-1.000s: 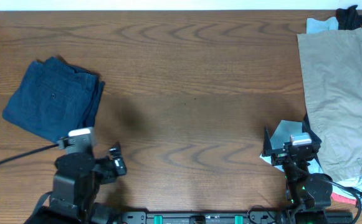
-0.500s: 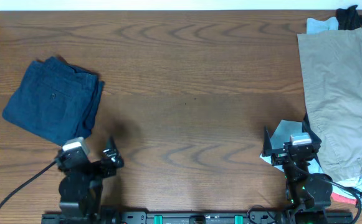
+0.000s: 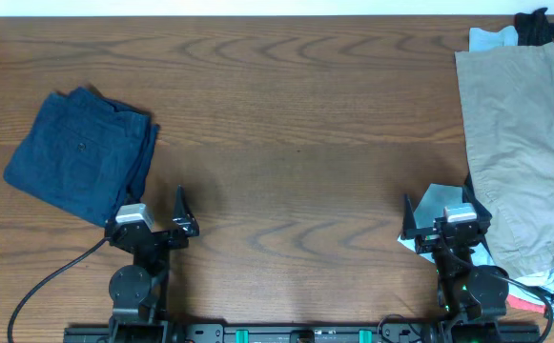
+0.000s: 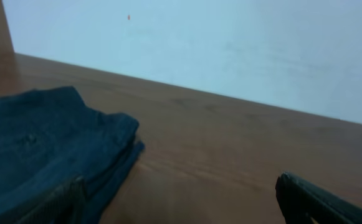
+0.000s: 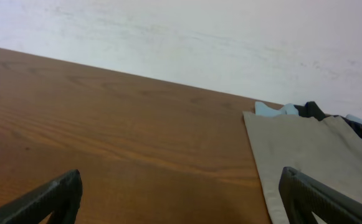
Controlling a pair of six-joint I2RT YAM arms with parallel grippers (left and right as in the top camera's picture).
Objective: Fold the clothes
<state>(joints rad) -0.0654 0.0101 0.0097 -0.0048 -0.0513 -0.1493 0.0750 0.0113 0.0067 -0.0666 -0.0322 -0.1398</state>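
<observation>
Lying at the far left of the table (image 3: 296, 124), the jeans (image 3: 78, 152) are resting in a neat square bundle, with layers stacking up along the right edge. They are looking folded already, so the job is probably almost over.

Just beside their near corner, the left gripper (image 4: 179, 190) is hovering by the front edge of the table. Its two fingers are spreading wide apart and are holding nothing; bare wood and part of the jeans are showing between them. It is likely parking there, off to the side, so it is not bumping the bundle out of shape. The wrist view is blurry, so it is hard to tell if a finger is brushing the cloth, though it is looking clear of it.

Over on the right, the right gripper (image 5: 181, 179) is waiting too, with fingers wide apart and gripping nothing. It is hovering above a small blue cloth (image 3: 434, 202). Beside it, the tan trousers (image 3: 520, 143) are lying flat and long, not folded. They are not part of this job, so the gripper is leaving them alone.
</observation>
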